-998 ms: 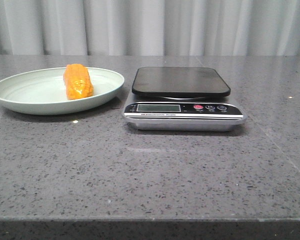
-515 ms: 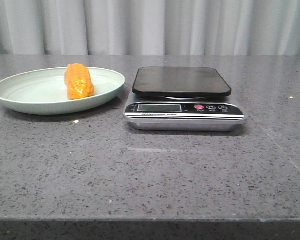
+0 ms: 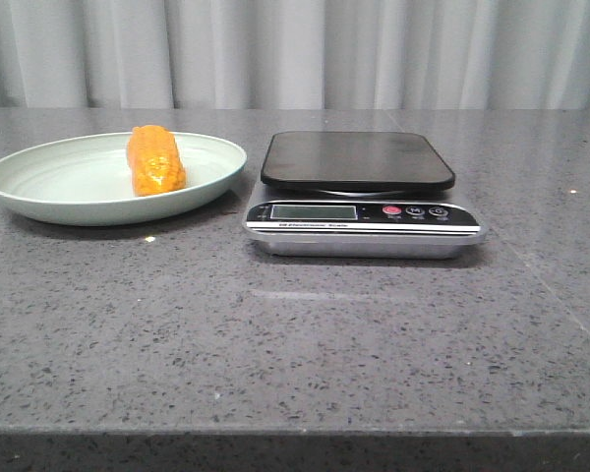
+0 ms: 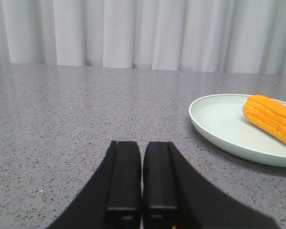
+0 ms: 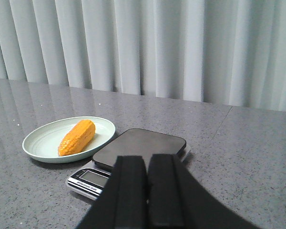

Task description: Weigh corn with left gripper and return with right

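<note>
Both the left gripper (image 4: 142, 179) and the right gripper (image 5: 147, 191) hold their jaws pressed together on nothing, well back from the kitchen scale (image 3: 362, 197), while the corn (image 3: 154, 159) lies in the pale green plate (image 3: 49, 187) just left of the scale, bare grey surface (image 3: 295, 344) leaving free approach room

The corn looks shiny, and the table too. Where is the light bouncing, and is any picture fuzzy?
Front view: the corn has small glossy highlights, and a pale streak of glare lies on the table in front of the scale. Left wrist view: the left gripper is dark with soft, blurry edges, while the plate looks sharper. Right wrist view: the right gripper is likewise dark and soft.
</note>
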You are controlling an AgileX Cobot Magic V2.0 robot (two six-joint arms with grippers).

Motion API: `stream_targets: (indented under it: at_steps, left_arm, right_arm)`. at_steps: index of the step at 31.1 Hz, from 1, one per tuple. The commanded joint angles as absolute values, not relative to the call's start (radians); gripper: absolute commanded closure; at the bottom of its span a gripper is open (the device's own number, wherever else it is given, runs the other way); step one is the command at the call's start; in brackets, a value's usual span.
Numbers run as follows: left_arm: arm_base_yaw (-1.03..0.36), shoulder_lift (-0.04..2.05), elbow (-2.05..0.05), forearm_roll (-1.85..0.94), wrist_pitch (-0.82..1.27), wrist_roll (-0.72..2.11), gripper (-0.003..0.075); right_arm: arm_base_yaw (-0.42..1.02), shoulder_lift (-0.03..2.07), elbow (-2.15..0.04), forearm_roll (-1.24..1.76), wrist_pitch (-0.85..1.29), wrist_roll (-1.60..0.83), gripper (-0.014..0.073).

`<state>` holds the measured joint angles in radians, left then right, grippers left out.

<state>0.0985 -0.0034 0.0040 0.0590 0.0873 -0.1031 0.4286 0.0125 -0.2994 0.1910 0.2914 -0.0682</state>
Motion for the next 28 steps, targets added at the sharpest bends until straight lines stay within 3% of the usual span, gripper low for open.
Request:
stream_targets:
  at_steps: [1, 6, 18, 25, 28]
  left_arm:
    - [0.09, -0.025, 0.01, 0.05, 0.0, -0.104, 0.0594]
    - [0.09, -0.025, 0.01, 0.05, 0.0, -0.104, 0.0594]
    - [0.09, -0.025, 0.01, 0.05, 0.0, -0.104, 0.0594]
    - [0.09, -0.025, 0.01, 0.05, 0.0, -0.104, 0.0594]
    - [0.09, -0.025, 0.01, 0.05, 0.0, -0.104, 0.0594]
  right_arm:
    - [0.423, 0.027, -0.327, 0.196, 0.215, -0.075, 0.0449]
    - [0.393, 0.025, -0.298, 0.193, 0.196, -0.075, 0.0449]
    - [-0.009, 0.025, -0.111, 0.172, -0.052, -0.075, 0.0449]
    - [-0.024, 0.013, 0.008, -0.026, -0.224, -0.052, 0.0449]
    - [-0.024, -0.028, 0.02, -0.026, -0.201, -0.052, 0.0449]
